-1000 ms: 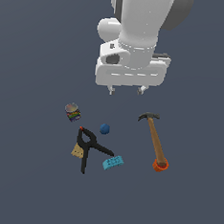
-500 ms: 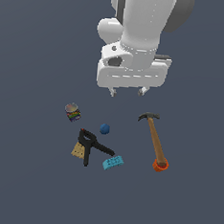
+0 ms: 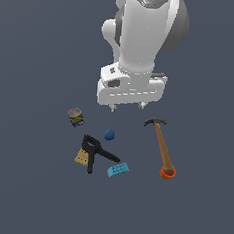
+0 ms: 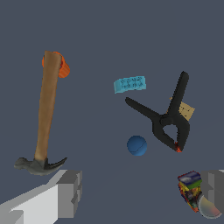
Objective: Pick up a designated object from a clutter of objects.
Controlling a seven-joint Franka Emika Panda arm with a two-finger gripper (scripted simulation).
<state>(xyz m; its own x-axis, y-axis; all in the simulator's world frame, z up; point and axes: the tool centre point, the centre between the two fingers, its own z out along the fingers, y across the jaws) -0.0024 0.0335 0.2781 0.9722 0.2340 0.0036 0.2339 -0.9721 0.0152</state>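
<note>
The designated object, a small dark-blue ball (image 3: 109, 134) (image 4: 137, 145), lies on the dark floor among the clutter of objects. My gripper (image 3: 127, 107) (image 4: 140, 192) hangs open above and a little behind it, holding nothing. Both grey fingers (image 4: 68, 192) frame the wrist view's edge. Beside the ball lies a black clamp (image 3: 93, 152) (image 4: 168, 122) resting over a tan piece (image 3: 80, 157) (image 4: 186, 110). A small colourful can (image 3: 76, 117) (image 4: 190, 190) stands towards the exterior view's left of the ball, close to one finger in the wrist view.
A light-blue block (image 3: 118, 170) (image 4: 130, 84) lies just past the clamp's handles. A wooden-handled hammer (image 3: 161, 145) (image 4: 46, 113) with its handle end on a separate orange object lies towards the exterior view's right of the ball.
My gripper has come down towards the objects, still open. None of the objects but the clamp has moved.
</note>
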